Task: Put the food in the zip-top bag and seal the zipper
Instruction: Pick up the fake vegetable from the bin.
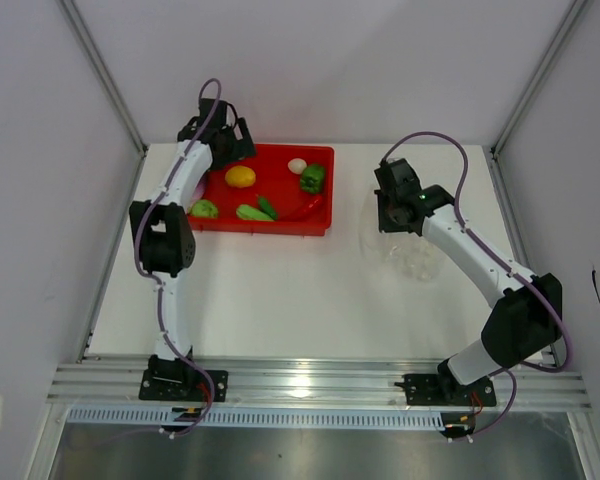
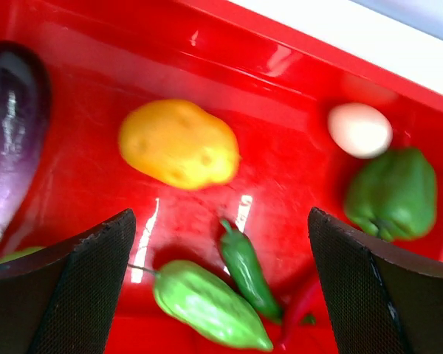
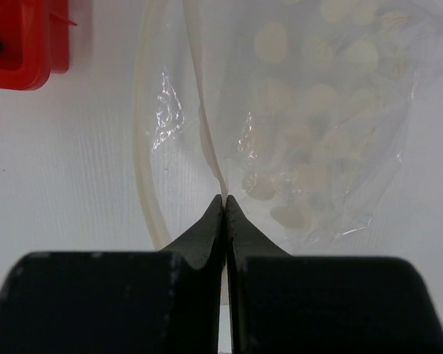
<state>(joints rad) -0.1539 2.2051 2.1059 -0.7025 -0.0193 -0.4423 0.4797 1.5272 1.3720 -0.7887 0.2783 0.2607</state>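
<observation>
The food lies in the red tray (image 1: pixel 320 152): a yellow potato (image 2: pixel 179 144), a white ball (image 2: pixel 359 130), a green bell pepper (image 2: pixel 393 193), a purple eggplant (image 2: pixel 7 140), a dark green pepper (image 2: pixel 247 269), a light green vegetable (image 2: pixel 207 302) and a red chili (image 2: pixel 303 304). My left gripper (image 2: pixel 220 217) is open above the tray, at its back left in the top view (image 1: pixel 220 145). The clear zip-top bag (image 3: pixel 317 110) lies right of the tray (image 1: pixel 410 250). My right gripper (image 3: pixel 225 198) is shut on the bag's mouth strip, the zipper (image 3: pixel 204 110), which stands open.
The tray's corner (image 3: pixel 22 44) shows at the left of the right wrist view. Another green piece (image 1: pixel 204 209) lies at the tray's front left, beside my left arm. Grey walls and metal posts enclose the white table (image 1: pixel 280 290) on three sides.
</observation>
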